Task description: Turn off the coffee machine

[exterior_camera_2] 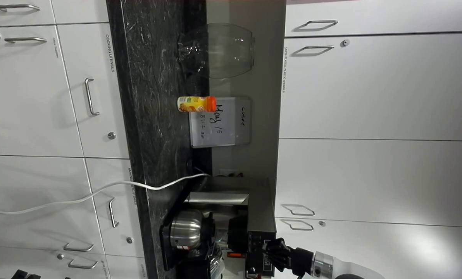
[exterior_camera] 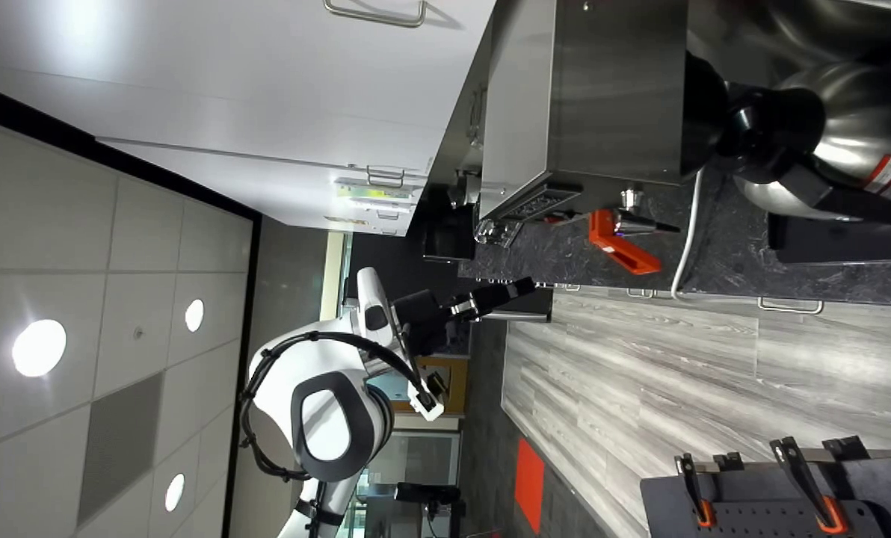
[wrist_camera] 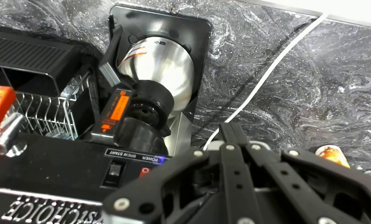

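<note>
The coffee machine is a large brushed-steel box on the dark counter. It also shows in an exterior view and in the wrist view. Its black front panel has a black brew-start switch and a red power switch, partly hidden behind my gripper. A blue light glows by the POWER label. An orange-red lever sticks out from its front. My gripper is shut and empty, fingertips together. In an exterior view my gripper overlaps the panel; in another my gripper is apart from the machine.
A steel pot stands on the black base below the machine's front. A white cord crosses the counter. A black dish rack stands beside. A yellow bottle, a whiteboard and a clear jar are further along.
</note>
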Motion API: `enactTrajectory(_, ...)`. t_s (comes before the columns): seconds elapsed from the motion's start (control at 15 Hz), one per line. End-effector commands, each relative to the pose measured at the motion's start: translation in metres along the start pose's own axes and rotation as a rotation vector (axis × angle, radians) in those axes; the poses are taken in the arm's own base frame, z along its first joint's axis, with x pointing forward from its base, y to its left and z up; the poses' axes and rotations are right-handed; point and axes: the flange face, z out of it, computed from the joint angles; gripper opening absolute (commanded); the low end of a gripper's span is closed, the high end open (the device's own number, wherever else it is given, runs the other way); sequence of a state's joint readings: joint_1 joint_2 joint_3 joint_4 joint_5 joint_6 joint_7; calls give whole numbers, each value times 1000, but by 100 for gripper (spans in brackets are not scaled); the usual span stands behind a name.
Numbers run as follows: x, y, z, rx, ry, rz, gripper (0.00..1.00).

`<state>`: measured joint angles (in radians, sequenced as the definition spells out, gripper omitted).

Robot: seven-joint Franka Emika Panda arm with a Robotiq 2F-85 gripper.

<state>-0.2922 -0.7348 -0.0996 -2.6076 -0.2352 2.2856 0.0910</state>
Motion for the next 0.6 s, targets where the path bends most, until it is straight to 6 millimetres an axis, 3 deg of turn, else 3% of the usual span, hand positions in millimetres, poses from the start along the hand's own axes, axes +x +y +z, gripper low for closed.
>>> enactTrajectory(0.0,-10,-7,-11,7,-8,14,12)
enactTrajectory(0.07,-11,-8,-12,3,-11,15,27)
enactTrajectory(0.2,-12,-9,-13,-6,-12,9,40)
enactTrajectory(0.27,-6,-3,-9,-4,-6,-8,22)
enactTrajectory(0.4,-6,-4,-10,-4,-5,-10,38)
enactTrajectory(0.53,-6,-4,-10,-4,-5,-10,41)
